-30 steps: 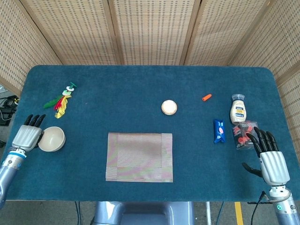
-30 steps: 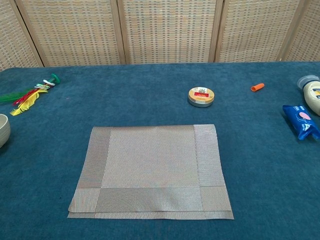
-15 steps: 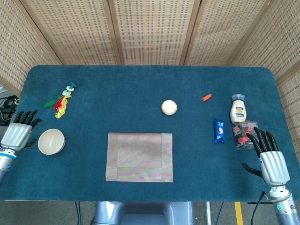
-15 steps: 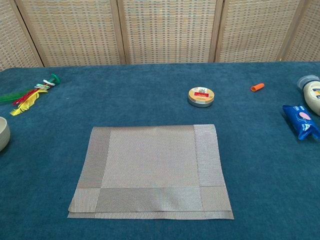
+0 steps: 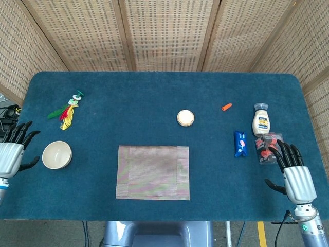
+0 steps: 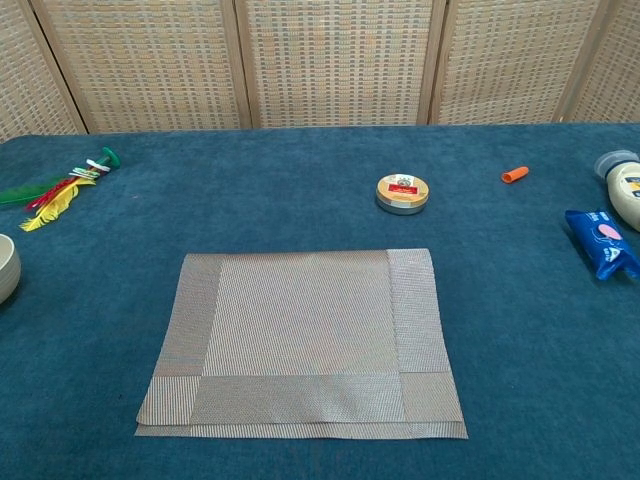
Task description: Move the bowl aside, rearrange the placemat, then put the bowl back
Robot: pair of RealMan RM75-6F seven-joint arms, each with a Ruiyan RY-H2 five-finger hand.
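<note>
A cream bowl (image 5: pixel 56 154) stands upright on the blue table at the far left, cut off at the left edge of the chest view as bowl (image 6: pixel 6 268). A grey woven placemat (image 5: pixel 153 172) lies flat near the front middle, seen larger as placemat (image 6: pixel 301 340). My left hand (image 5: pixel 11 154) hovers open just left of the bowl, apart from it. Open too, my right hand (image 5: pixel 295 176) stays at the front right corner, holding nothing. Neither hand shows in the chest view.
A feather toy (image 5: pixel 67 110) lies at the back left. A round tin (image 5: pixel 185 118) sits behind the placemat. At the right are an orange cap (image 5: pixel 226 107), a blue packet (image 5: pixel 240 143), a mayonnaise bottle (image 5: pixel 261 120) and a red-patterned box (image 5: pixel 268 147).
My left hand has let go of the bowl and drawn back to the left, off the table's edge. The bowl stays where it was set. The right hand has hardly moved.
</note>
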